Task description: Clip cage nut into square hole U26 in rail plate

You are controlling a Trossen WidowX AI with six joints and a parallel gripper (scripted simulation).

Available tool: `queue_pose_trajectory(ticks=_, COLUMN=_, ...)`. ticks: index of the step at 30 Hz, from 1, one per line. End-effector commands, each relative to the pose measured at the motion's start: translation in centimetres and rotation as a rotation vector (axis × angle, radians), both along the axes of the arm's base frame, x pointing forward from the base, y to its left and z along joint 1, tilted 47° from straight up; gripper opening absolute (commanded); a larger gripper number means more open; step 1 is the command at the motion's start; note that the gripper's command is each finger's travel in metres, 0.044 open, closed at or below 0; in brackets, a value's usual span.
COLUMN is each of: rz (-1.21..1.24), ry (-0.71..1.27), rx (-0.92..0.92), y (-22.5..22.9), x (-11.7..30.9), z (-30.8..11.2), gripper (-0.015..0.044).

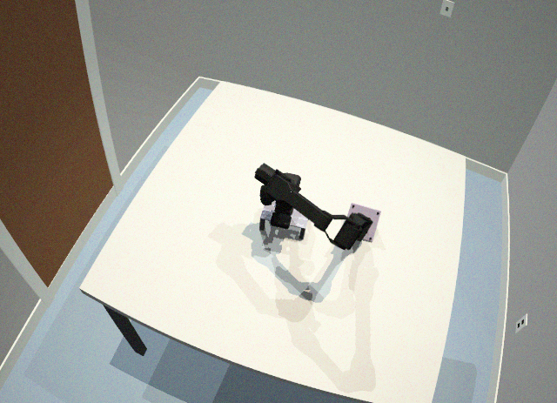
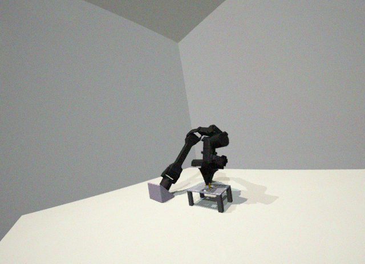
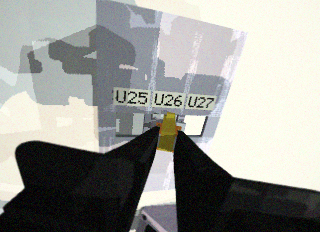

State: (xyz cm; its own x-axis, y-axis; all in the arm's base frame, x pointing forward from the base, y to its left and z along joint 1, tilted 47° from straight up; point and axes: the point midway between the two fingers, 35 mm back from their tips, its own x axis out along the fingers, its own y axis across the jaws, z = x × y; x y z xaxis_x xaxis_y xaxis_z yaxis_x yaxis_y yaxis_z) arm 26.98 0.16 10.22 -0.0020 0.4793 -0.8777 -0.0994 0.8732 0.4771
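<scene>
Wrist view: one black gripper (image 2: 209, 183) (image 3: 167, 133), pinching the yellow cage nut (image 2: 209, 186) (image 3: 168, 133) at U26, between the left label U25 (image 3: 131, 97) and right label U27 (image 3: 201, 102)

Plate (image 2: 218, 191) (image 3: 172, 52) blocks downward passage; open air above table (image 1: 189, 164) (image 2: 117, 231).

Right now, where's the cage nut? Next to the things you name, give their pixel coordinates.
Wrist view: the cage nut (image 2: 209, 186) (image 3: 168, 133) is between the fingers, just below the U26 label (image 3: 168, 100), between the U25 and U27 openings.

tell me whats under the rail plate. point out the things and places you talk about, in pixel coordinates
Under the rail plate (image 2: 198, 188) (image 3: 172, 57), dark legs (image 2: 220, 203) hold it above the table top (image 2: 117, 231), where shadows fall. Whether the cage nut's (image 2: 209, 186) (image 3: 168, 133) wings reach below the hole can't be seen; the plate and fingers cover that.
</scene>
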Motion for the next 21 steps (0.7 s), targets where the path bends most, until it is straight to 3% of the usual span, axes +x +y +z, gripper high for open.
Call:
queue_pose_trajectory(ticks=1, rz=-0.002, ry=-0.003, rx=-0.016, y=-0.01, x=-0.06, z=0.05, gripper=0.0037)
queue_pose_trajectory(ticks=21, rz=-0.005, ry=-0.006, rx=-0.054, y=0.18, x=-0.07, z=0.18, gripper=0.0037)
